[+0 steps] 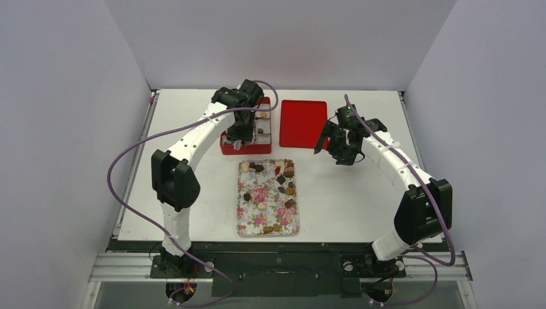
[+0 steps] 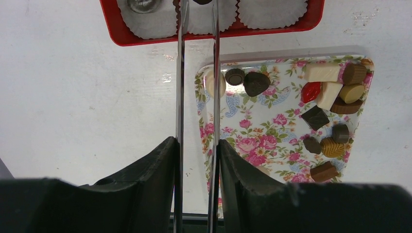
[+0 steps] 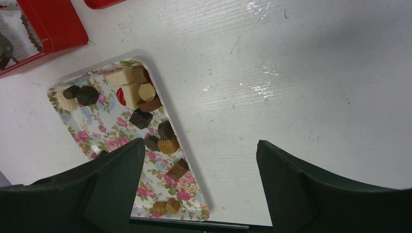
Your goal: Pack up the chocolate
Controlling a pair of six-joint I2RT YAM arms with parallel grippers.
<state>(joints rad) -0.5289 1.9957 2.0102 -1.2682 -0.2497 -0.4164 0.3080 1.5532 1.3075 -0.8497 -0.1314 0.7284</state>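
Several chocolate pieces [image 1: 285, 172], dark, tan, cream and one red, lie on the floral tray [image 1: 247, 215]; they also show in the left wrist view [image 2: 316, 117] and the right wrist view [image 3: 141, 118]. My left gripper [image 2: 197, 145] is shut on a pair of metal tongs [image 2: 180, 87]. The tong tips reach over the red box [image 2: 119, 34] of white paper cups [image 2: 272, 12]. A dark piece [image 2: 202, 1] sits between the tips at the frame's top edge. My right gripper [image 3: 199, 150] is open and empty, above the table right of the tray.
The red lid [image 1: 304, 122] lies flat right of the red box [image 1: 225, 147], at the back. A silver piece [image 2: 143, 5] sits in the box's left cup. White walls close in three sides.
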